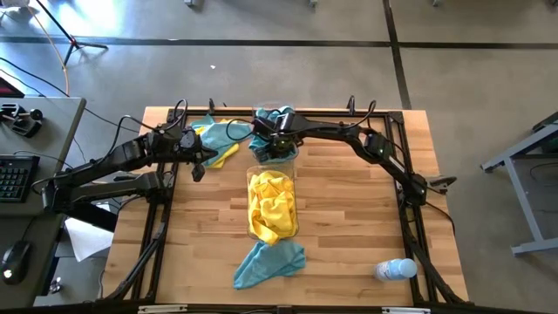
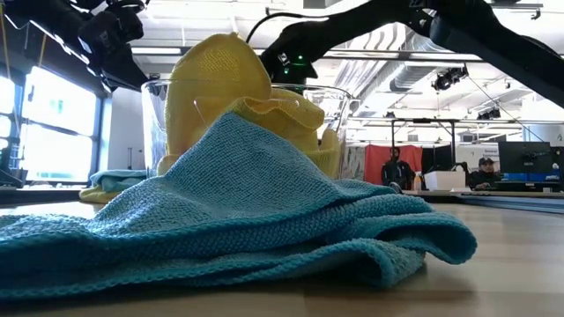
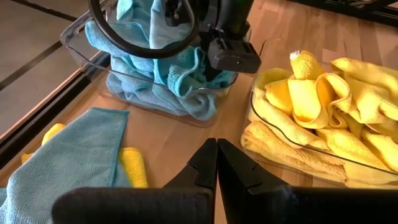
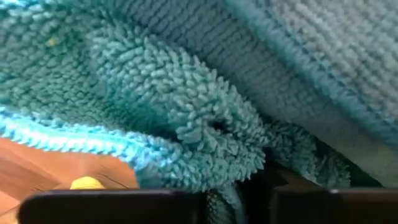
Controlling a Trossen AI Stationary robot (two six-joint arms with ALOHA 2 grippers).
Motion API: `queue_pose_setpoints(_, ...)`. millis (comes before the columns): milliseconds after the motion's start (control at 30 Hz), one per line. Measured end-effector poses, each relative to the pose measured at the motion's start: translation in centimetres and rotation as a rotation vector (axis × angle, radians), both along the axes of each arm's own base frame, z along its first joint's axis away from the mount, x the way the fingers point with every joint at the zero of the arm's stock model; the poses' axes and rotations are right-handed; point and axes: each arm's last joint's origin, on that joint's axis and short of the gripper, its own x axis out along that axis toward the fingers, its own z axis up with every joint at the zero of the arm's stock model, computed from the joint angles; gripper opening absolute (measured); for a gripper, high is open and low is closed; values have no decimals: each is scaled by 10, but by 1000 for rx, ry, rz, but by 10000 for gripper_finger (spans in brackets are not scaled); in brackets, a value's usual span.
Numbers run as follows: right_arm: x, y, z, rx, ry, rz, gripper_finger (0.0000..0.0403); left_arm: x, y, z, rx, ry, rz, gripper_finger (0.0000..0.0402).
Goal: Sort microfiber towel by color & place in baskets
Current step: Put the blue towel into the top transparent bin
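On the wooden bench [image 1: 349, 218], two clear baskets end to end along the middle. Far basket [image 3: 87, 46] stuffed with teal towels [image 3: 180, 87]; near basket [image 1: 253, 228] stuffed with yellow towels [image 1: 272, 205], heaped above its rim. No readable brand, label or writing anywhere on cloths, bins or arms.

Outside the bins, counted from above: one loose teal towel [image 1: 268, 262] lying rumpled at the near end of the yellow basket, touching it; beside the far basket on the left side, a small mixed pile [image 1: 216, 139] with at least one teal cloth lying over yellow ones, exact number in the pile not to be told. One clear plastic bottle [image 1: 397, 269] lying on its side near the right front corner, well apart from everything else.

Right gripper [image 1: 277, 139] down inside the far basket among the teal towels, plush teal pile filling its wrist view; jaws buried in cloth, slightly apart; whether any towel is gripped cannot be told.

Left gripper [image 3: 216, 163] hanging above bare wood beside the mixed pile, jaws pressed fully together, nothing between them.

Beyond the bench in the low view, two seated people at desks far off.
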Motion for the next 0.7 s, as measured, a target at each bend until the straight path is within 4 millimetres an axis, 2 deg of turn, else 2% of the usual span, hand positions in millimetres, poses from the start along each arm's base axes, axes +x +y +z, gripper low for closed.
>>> queue_pose_setpoints(167, 1, -1, 7, -8, -15, 3, 115, 0, 0, 0, 0, 1, 0, 0)
queue_pose_setpoints(433, 1, -1, 59, -41, -69, 38, 183, 0, 0, 0, 0, 1, 0, 0)
queue_pose_setpoints(567, -6, 0, 77, -85, -107, 46, 200, 0, 0, 0, 0, 1, 0, 0)
queue_pose_setpoints(700, -12, 0, 91, -136, -113, 60, 200, 0, 0, 0, 0, 1, 1, 0)
